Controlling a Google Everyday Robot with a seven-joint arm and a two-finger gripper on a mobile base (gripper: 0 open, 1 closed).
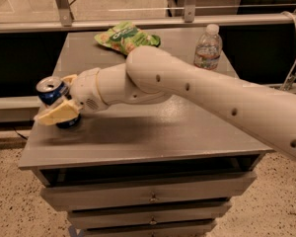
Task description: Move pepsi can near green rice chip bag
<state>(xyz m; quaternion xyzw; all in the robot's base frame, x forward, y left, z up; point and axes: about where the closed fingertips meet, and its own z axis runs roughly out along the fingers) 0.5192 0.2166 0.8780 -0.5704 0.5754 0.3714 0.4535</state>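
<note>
The pepsi can (51,90), dark blue with a silver top, stands slightly tilted at the left edge of the grey table (167,135). My gripper (53,99) is at the can, with one pale yellow finger (56,114) across its front and the other behind it, closing on the can. The green rice chip bag (126,37) lies flat at the far middle of the table, well away from the can. My arm reaches in from the right across the table.
A clear plastic water bottle (207,47) stands at the table's far right. Drawers (148,197) sit under the tabletop. A metal rail (138,22) and dark gap run behind the table. Speckled floor lies around it.
</note>
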